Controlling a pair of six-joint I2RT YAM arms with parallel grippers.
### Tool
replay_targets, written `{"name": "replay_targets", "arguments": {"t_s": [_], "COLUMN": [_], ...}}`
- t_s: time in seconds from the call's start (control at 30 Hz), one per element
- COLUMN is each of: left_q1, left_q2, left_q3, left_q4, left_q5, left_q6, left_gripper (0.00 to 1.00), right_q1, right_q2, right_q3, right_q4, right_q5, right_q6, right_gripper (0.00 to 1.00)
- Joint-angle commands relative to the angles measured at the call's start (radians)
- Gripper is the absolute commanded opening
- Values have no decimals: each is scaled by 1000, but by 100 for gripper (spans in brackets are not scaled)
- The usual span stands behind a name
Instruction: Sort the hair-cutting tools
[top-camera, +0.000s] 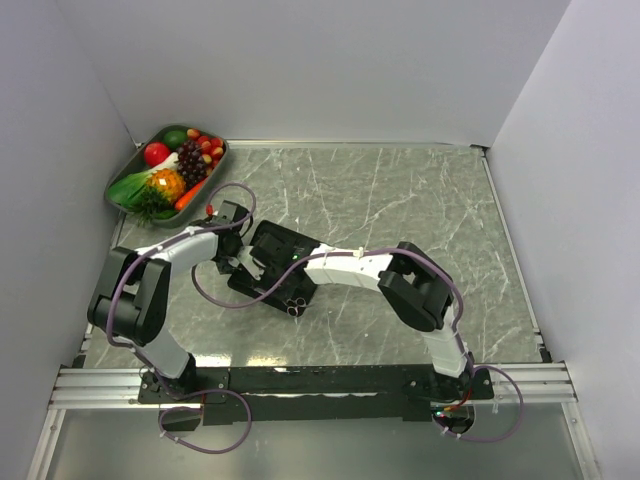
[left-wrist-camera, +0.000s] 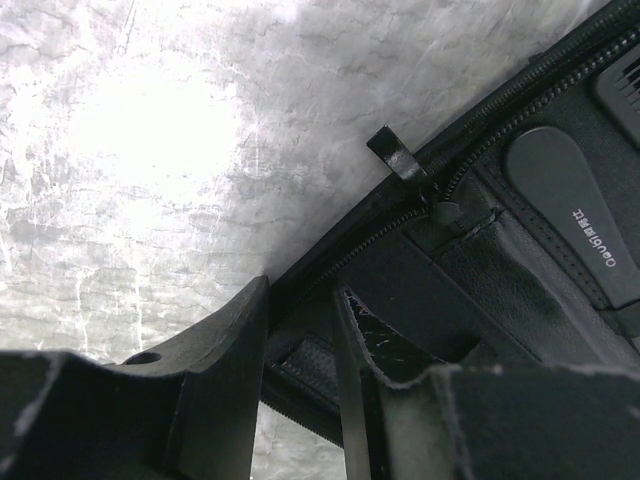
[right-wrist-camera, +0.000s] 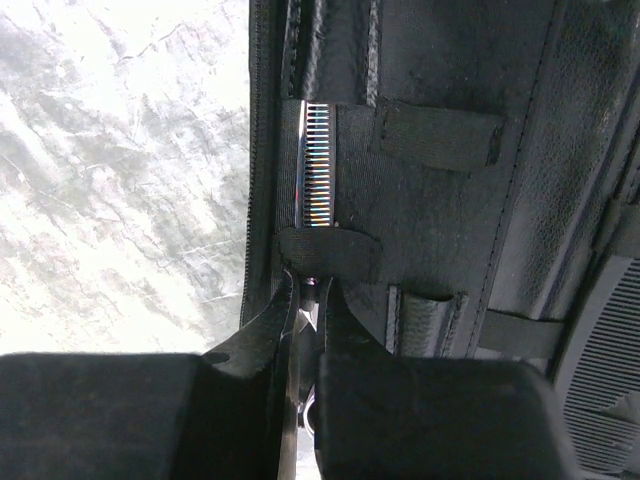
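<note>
Thin silver scissors (right-wrist-camera: 317, 165) with a fine-toothed, comb-like blade sit tucked under an elastic strap (right-wrist-camera: 330, 250) inside the open, grained black pouch (right-wrist-camera: 440, 220), left of the middle of the marbled table (top-camera: 420, 200). The blade's long axis runs straight away from the right gripper (right-wrist-camera: 308, 288), which is pinched on the metal. The left gripper (left-wrist-camera: 303, 305) straddles the pouch's zipper (left-wrist-camera: 390, 225) edge, but I cannot tell whether it grips.

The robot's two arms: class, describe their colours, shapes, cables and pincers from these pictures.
Both the left arm and the right arm have smooth white tubular links joined by bulky black joints. Greyish-purple cables loop loosely alongside each and coil near the bases. The left pincer and right pincer have matte black, blocky, tapering fingers. No markings are legible.
</note>
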Motion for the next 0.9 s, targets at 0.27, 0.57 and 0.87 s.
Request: {"name": "replay_targets", "arguments": {"t_s": [0.27, 0.57, 0.87], "left_q1": [-83, -83, -83], "left_q2": [53, 45, 65], "left_q3": [-99, -75, -59], "left_q4": [50, 58, 55], "left_q5": [235, 239, 227], "left_q6": [-95, -94, -80], "left_gripper": [37, 37, 37], "right_q1": [-5, -6, -14], "right_q2": [-226, -544, -659], "right_q3": [-154, -353, -418], "right_q4": [285, 115, -23], "right_q5": [154, 188, 168], "right_q6": [70, 107, 30], "right_gripper": [39, 43, 44]}}
